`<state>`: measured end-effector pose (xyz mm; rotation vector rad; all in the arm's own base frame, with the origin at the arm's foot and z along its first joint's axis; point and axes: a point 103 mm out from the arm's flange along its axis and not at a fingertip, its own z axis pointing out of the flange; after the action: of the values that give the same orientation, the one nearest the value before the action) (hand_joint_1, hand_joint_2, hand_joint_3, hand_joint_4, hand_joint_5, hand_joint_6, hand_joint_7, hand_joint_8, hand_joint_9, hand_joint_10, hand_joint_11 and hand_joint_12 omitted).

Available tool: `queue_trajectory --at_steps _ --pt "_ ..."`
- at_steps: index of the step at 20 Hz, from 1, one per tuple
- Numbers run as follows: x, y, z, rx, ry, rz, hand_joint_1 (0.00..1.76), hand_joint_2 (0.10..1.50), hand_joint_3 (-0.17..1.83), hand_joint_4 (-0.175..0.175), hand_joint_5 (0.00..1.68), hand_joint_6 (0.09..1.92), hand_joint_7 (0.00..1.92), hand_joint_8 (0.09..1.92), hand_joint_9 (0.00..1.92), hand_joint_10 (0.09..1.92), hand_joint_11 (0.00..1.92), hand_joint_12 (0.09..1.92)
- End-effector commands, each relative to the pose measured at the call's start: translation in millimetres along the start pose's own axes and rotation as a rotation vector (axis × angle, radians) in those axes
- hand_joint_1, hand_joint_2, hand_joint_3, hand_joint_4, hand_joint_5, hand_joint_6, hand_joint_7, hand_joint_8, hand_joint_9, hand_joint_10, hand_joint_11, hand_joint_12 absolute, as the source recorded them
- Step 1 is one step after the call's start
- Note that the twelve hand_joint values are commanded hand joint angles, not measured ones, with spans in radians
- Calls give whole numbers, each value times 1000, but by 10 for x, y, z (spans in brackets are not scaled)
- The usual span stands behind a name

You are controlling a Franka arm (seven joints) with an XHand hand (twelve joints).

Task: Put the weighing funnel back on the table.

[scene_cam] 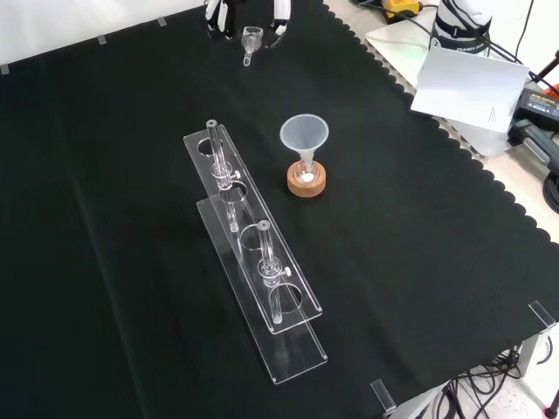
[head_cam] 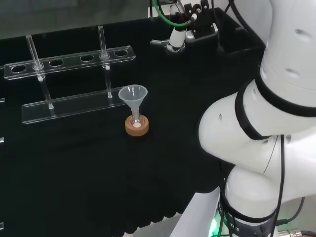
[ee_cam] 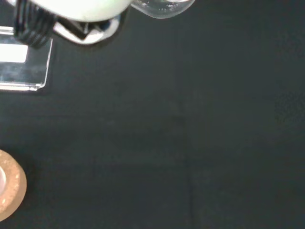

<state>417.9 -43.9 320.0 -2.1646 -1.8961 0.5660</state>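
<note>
Weighing funnel [scene_cam: 251, 38] points its stem away from the hand [scene_cam: 216, 21], toward the funnel [scene_cam: 304, 135]; you cannot tell whether the hand grips it.

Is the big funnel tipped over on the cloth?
No, the funnel stands mouth up, stem in the small flask on the cork ring.

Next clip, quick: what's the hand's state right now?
Hand: at the weighing funnel, with fingers curled on either side of it, at the top of the front view; you cannot tell whether it is shut on it.
</note>
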Motion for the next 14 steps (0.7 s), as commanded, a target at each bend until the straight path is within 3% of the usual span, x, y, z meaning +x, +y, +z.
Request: queue_trajectory --at_steps 1,14 --pt "-335 784 211 47 -54 73 1103 646 757 175 1176 890 572 653 842 389 758 1079" --pt "-570 1502 593 127 -84 94 1103 647 757 175 1175 891 571 655 842 390 756 1081"
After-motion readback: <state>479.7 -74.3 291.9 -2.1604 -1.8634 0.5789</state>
